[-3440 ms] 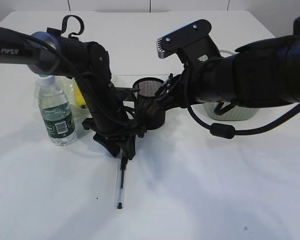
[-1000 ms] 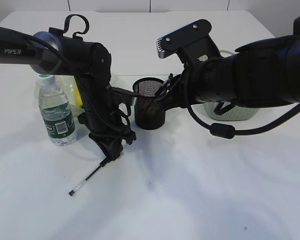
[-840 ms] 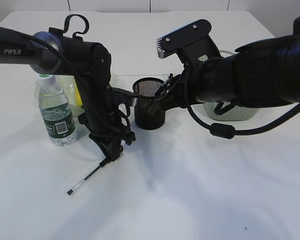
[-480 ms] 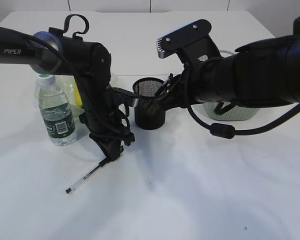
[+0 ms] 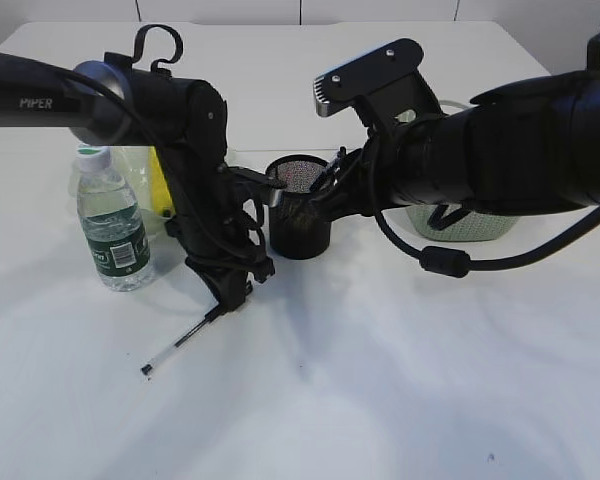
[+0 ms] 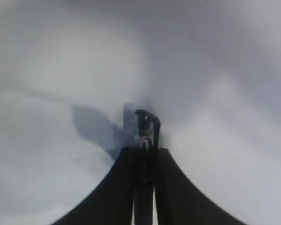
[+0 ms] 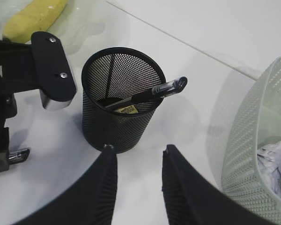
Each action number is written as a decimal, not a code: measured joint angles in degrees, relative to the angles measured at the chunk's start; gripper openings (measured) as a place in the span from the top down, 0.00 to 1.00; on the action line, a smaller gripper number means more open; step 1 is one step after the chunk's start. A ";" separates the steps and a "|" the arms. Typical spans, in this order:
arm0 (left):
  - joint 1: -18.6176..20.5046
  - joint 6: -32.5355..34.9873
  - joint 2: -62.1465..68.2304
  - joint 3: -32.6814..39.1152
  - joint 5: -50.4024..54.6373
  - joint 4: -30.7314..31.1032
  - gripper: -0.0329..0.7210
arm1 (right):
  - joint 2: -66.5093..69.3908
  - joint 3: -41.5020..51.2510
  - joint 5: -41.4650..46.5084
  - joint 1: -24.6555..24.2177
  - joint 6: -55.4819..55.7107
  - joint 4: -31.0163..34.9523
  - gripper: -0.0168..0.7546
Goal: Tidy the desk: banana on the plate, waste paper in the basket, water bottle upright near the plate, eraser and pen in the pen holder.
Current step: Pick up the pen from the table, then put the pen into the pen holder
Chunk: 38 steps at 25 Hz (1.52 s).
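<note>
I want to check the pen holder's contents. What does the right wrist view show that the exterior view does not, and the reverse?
Right wrist view only: the eraser inside the pen holder, waste paper in the basket.
Exterior view only: the water bottle upright, a clear pen clamped in the left gripper.
Both: pen holder with a black pen, basket, banana.

Black metal mesh pen holder [image 7: 120, 101]; matt green perforated plastic basket [image 7: 253, 154].

The water bottle [image 5: 110, 228] stands left of the pen holder [image 5: 299, 205]; the basket [image 5: 458, 222] right.
</note>
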 joint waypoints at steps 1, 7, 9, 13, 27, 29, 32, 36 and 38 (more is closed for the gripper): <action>0.00 0.00 0.15 -0.61 0.33 0.12 0.88 | 0.00 0.00 0.00 0.00 0.00 0.00 0.66; 0.00 0.00 0.51 -6.10 3.37 0.21 0.89 | 0.00 0.00 0.00 0.00 0.00 0.00 0.66; 0.00 0.00 0.51 -7.77 4.61 0.21 0.89 | 0.00 0.00 -0.10 0.00 0.00 0.00 0.66; 0.00 0.00 0.51 -10.90 7.05 0.60 0.89 | 0.00 0.00 -0.10 0.00 0.00 0.00 0.66; 2.31 0.00 0.51 -27.06 10.67 1.61 0.89 | 0.00 0.00 -0.10 0.00 0.00 0.00 0.66; 2.41 0.00 0.51 -29.35 10.80 1.61 0.89 | 0.00 0.00 -0.10 0.00 0.00 0.00 0.66; 2.41 0.00 0.51 -31.92 11.02 1.61 0.89 | 0.00 0.00 -0.10 0.00 0.00 0.00 0.66; 2.41 0.00 0.51 -33.09 11.03 1.49 0.89 | 0.00 0.00 -0.10 0.00 0.00 0.00 0.66; 2.41 0.00 0.51 -33.09 9.35 1.25 0.89 | 0.00 0.00 -0.10 0.00 0.00 0.00 0.66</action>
